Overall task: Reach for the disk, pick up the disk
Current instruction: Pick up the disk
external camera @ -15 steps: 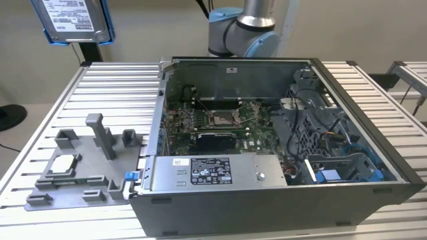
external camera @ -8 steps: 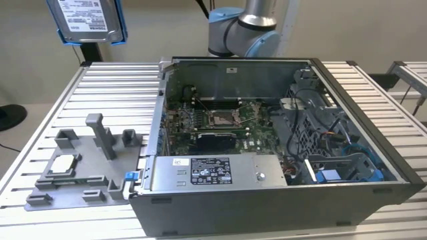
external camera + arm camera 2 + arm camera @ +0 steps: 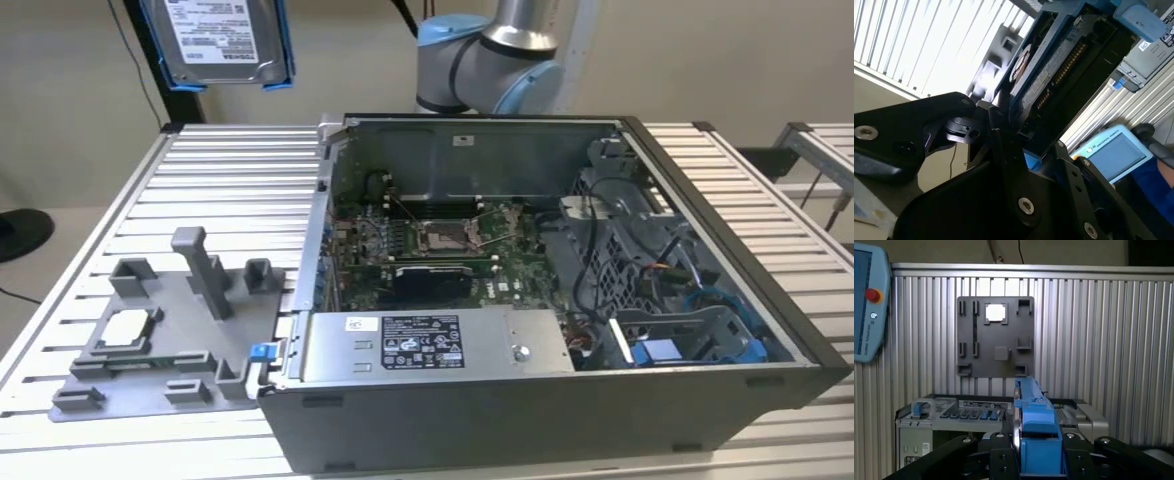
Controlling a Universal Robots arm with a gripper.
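Gripper (image 3: 1037, 462) is clamped on the disk (image 3: 220, 40) - in the first wrist view the black fingers (image 3: 999, 460) sit tight against both sides of the blue rail, with the disk (image 3: 1036, 432) edge-on between them. The second wrist view shows the same grip: the gripper (image 3: 1029, 150) has its jaws closed around the lower end of the disk (image 3: 1046, 75), whose connector edge and blue rail run up away from the camera. In the exterior view the disk hangs in the air at the exterior view's upper left, label facing the camera, a blue rail on each side, clear of the slatted table (image 3: 227, 180) and touching nothing on it. It is well apart from the grey stand (image 3: 160, 330) lying flat on the table at the exterior view's left, which carries a small white-faced chip (image 3: 130, 325). The open computer case (image 3: 534, 300) sits mid-table just beside the stand, motherboard and cabling exposed. The robot arm (image 3: 487, 60) rises behind the case. A teach pendant (image 3: 866, 300) shows at the edge of the first wrist view - the stand and chip (image 3: 995, 312) are seen face-on there.
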